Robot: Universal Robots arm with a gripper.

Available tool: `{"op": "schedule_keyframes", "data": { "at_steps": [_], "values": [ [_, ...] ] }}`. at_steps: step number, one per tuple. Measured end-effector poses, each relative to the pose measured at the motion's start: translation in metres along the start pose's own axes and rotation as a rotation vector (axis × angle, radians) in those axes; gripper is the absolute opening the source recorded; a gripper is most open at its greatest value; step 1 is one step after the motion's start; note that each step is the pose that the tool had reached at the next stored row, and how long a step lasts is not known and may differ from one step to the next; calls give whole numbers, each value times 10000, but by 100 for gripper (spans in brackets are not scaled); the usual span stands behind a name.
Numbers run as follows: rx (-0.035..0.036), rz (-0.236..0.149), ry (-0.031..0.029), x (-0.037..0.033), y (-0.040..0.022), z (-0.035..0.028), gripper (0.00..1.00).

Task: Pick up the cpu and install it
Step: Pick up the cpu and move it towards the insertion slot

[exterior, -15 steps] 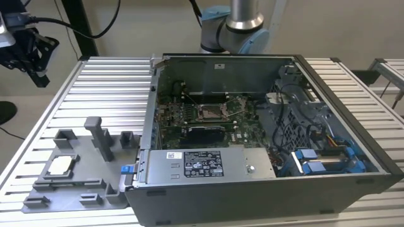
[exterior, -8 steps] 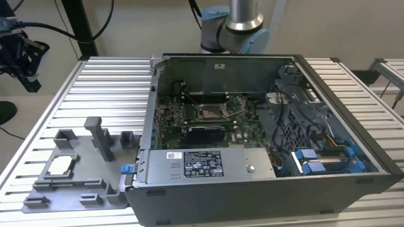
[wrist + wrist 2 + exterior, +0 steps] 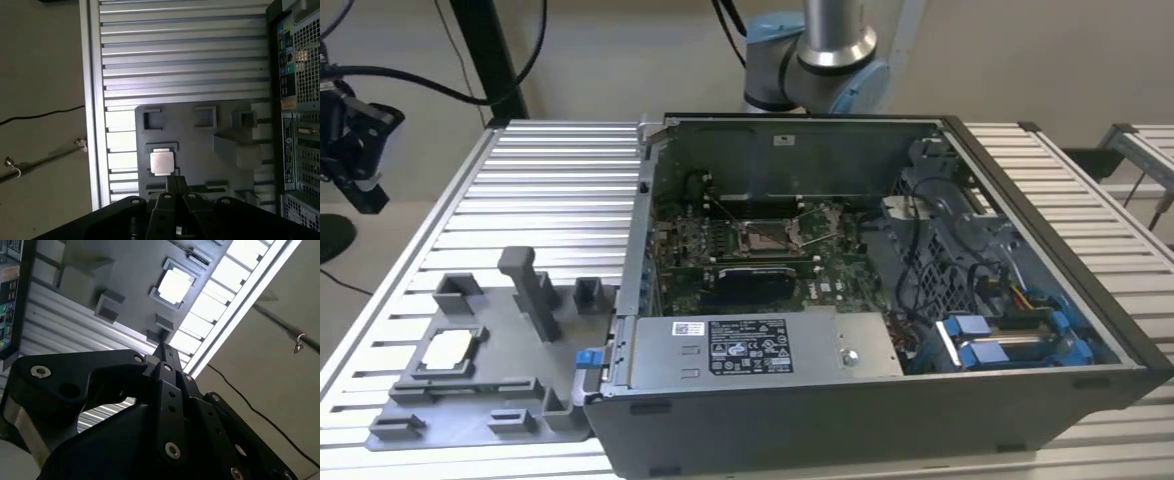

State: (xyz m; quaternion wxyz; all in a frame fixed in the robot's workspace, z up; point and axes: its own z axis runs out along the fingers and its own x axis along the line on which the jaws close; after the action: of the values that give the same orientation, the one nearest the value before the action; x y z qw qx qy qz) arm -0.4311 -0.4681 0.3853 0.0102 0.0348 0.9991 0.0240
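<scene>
The cpu (image 3: pixel 450 349) is a small silvery-white square lying flat in a recess of the grey fixture tray (image 3: pixel 520 400), at the exterior view's left, beside the open computer case (image 3: pixel 881 400). Both wrist views look down on the cpu (image 3: pixel 161 162) (image 3: pixel 175 286) from well above. My gripper (image 3: pixel 174 181) (image 3: pixel 163 347) hangs high over the tray with its black fingers closed together and nothing between them. In the first wrist view its tip lines up just beside the chip's edge. The dark socket (image 3: pixel 761 237) with its metal frame sits on the motherboard inside the case.
A grey box with a black-and-white label (image 3: pixel 761 345) lies along the case's front. Upright grey posts (image 3: pixel 534 290) stand on the tray near the cpu. The slatted metal table (image 3: pixel 547 190) ends at an edge with floor and cables beyond (image 3: pixel 45 115). A black arm part (image 3: pixel 350 130) hangs at the left.
</scene>
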Motion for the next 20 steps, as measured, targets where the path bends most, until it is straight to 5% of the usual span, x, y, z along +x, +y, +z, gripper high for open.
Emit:
{"op": "schedule_keyframes", "data": {
  "at_steps": [5,10,20],
  "values": [
    [-10,-443,2,-1,-16,2,0],
    [-11,-452,9,0,-17,2,0],
    [11,-430,438,0,-17,3,0]
  ]
}}
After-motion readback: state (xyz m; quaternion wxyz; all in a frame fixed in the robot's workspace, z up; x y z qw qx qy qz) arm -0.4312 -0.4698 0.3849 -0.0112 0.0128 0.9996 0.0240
